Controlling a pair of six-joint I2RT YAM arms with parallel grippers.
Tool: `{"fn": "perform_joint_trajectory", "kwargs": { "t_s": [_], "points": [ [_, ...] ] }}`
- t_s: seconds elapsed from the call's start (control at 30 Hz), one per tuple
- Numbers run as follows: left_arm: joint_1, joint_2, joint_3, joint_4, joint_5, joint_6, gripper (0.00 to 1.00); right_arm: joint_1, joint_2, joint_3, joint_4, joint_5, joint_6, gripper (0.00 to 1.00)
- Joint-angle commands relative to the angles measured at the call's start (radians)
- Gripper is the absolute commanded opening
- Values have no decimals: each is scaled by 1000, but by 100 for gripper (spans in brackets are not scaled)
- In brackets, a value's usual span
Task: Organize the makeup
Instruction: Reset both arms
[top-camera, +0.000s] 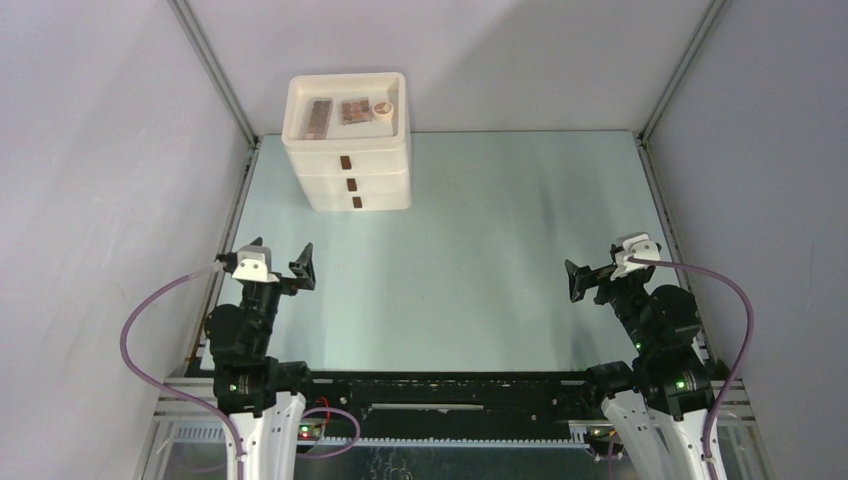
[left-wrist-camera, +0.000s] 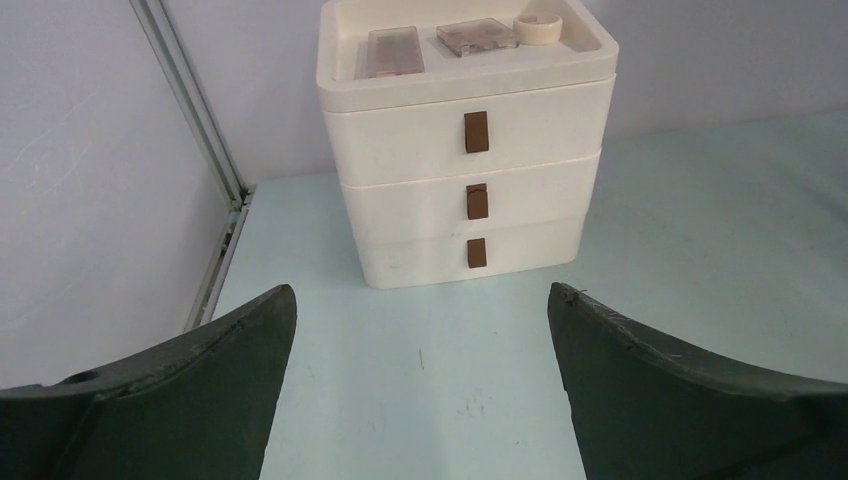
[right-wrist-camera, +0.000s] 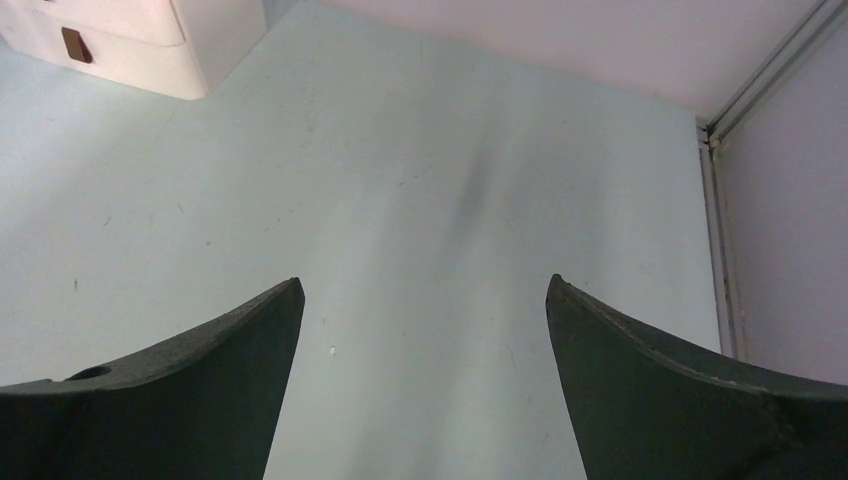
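Top external view: the makeup (top-camera: 352, 111), a long palette (top-camera: 319, 117), a square palette (top-camera: 355, 110) and a round compact (top-camera: 384, 107), lies in the top tray of the cream drawer box (top-camera: 347, 172) at the table's (top-camera: 480, 260) far left. The left gripper (top-camera: 283, 252) and right gripper (top-camera: 600, 265) hover near their bases, fingers spread wide, holding nothing.

Drawer box (top-camera: 347, 150) far left on table (top-camera: 480, 260)

right hand (right-wrist-camera: 423, 281): fingers wide apart | over table (right-wrist-camera: 450, 150) | drawer box (right-wrist-camera: 160, 45): corner, upper left
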Motion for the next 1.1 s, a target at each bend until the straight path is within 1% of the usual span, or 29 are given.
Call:
{"fn": "perform_joint_trajectory", "kwargs": {
  "t_s": [0.0,1.07],
  "points": [
    [-3,-4,-19,24,-1,37,100,-23,-9,2,14,8,-21,100],
    [-3,-15,-27,13,-1,65,100,-81,20,2,-8,-31,-19,100]
  ]
}}
